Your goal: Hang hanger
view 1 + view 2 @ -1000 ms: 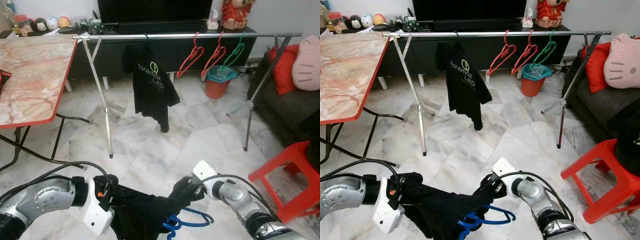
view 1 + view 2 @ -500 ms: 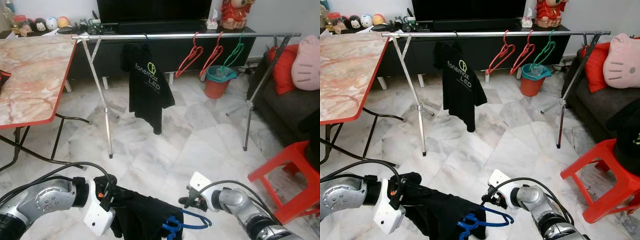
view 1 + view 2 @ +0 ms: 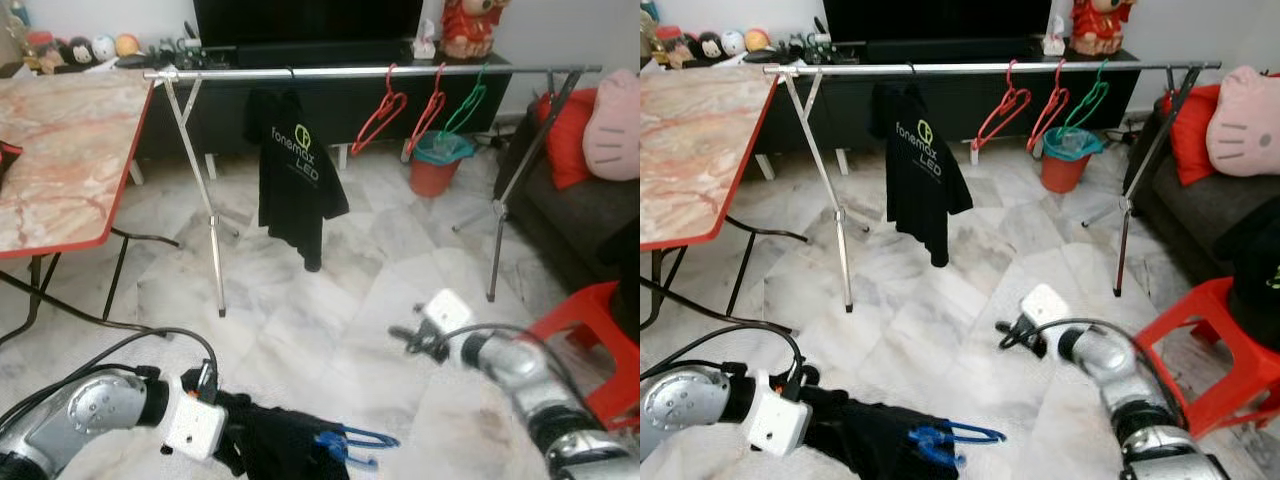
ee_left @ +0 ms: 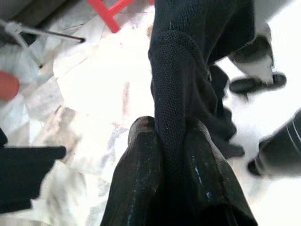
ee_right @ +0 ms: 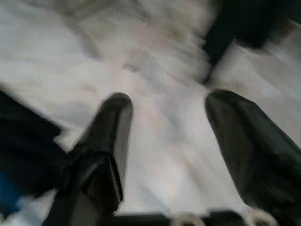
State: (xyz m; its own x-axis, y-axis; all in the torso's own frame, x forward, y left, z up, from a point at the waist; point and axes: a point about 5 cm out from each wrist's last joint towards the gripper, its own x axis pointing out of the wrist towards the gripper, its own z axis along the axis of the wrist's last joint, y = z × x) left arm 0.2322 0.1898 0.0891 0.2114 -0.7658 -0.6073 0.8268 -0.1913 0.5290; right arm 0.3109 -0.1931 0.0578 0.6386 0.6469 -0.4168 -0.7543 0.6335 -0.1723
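Left end effector (image 4: pixel 171 141) clamped on knit black garment (image 4: pixel 188 70); right end effector (image 5: pixel 164 127), seemingly blurred, spread apart.

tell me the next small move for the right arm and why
Probably bring the open right end effector back down to the blue hanger. The left end effector pinches only the black garment, and the hook is free, far below the rail.

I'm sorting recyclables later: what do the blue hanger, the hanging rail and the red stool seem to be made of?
Blue hanger: probably plastic, thin, evenly coloured and smooth. Rail: metal, silvery with a bright sheen along the tube. Red stool: likely moulded plastic, uniform glossy red with thick, rounded edges.
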